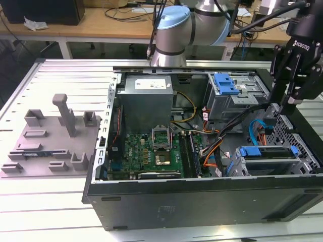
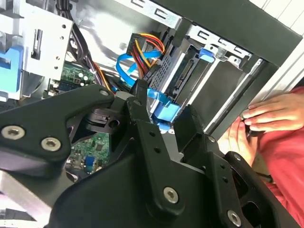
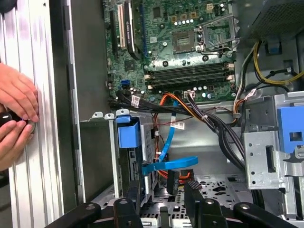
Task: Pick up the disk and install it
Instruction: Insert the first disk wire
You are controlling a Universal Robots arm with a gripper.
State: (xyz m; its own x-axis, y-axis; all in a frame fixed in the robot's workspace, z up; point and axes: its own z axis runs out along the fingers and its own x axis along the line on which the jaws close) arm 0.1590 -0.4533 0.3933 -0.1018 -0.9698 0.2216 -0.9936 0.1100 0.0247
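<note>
- In the exterior view an open computer case (image 1: 202, 201) lies on the slatted bench (image 1: 60, 75), toward the bench edge on the exterior view's right. A grey fixture plate (image 1: 50, 146) lies near the opposite edge. The gripper (image 1: 285, 101) hangs over the case's side on the exterior view's right. The disk (image 1: 266, 153) sits in the drive cage at the case's near corner on that side, blue frame upward, apart from the gripper.
- In the second wrist view the gripper (image 2: 164, 102) has its jaws apart and grips nothing. A blue flat cable (image 2: 130, 64) loops just beyond them. The disk (image 2: 207, 53) is seated in the cage by the case rim. A person's hand (image 2: 268, 116) rests on the bench beside the case.
- In the first wrist view the jaws of the gripper (image 3: 164, 192) stand apart near the cable (image 3: 168, 164). The disk (image 3: 127, 133) stands on edge in the cage against the case wall, and the motherboard (image 3: 190, 42) lies beyond it. The hands (image 3: 16, 114) rest on the bench slats outside that wall.
</note>
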